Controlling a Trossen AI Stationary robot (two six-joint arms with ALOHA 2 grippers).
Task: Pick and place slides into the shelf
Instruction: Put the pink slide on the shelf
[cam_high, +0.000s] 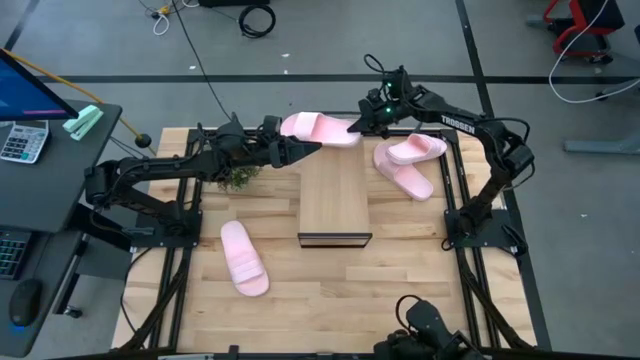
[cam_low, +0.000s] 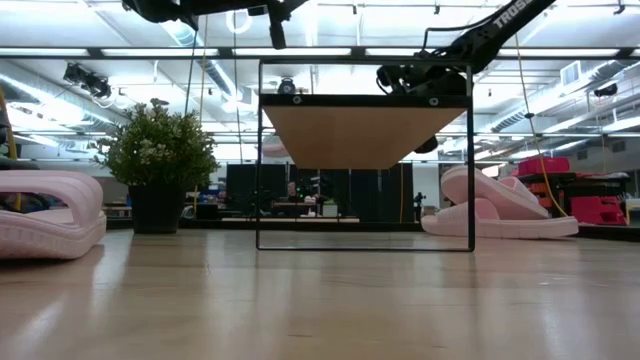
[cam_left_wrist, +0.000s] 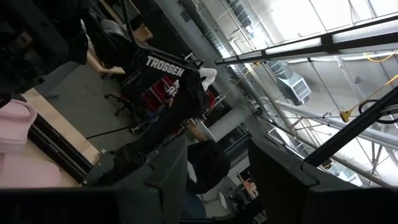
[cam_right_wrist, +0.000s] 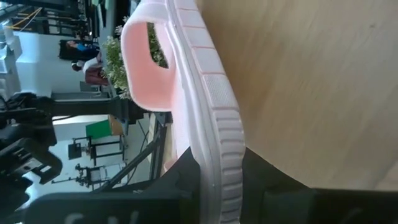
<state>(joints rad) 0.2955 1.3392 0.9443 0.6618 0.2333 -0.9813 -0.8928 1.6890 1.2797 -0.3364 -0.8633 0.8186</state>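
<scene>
The counter of pale wood planks carries everything, and the shelf stands at its middle, its long axis running toward the far edge. In the low view its light top board sits on a thin black frame with open space beneath.

Both dark arms reach to the shelf's far end from opposite sides. Between the left arm and the shelf a small potted plant stands on the counter, just beside that arm's forearm.

Four slides are spread about. One slide lies across the shelf's far end, partly over the top board. The right pincer is closed on its edge: in the right wrist view the ribbed sole rim passes between the two dark fingers, with the wood board behind it. The left pincer hovers at the same slide's other side, fingers partly apart and holding nothing; whether it touches the foam cannot be told.

Two more slides lie stacked crosswise on the counter right of the shelf, close to it. The fourth slide lies alone on the counter's near left, well apart from both pincers.
</scene>
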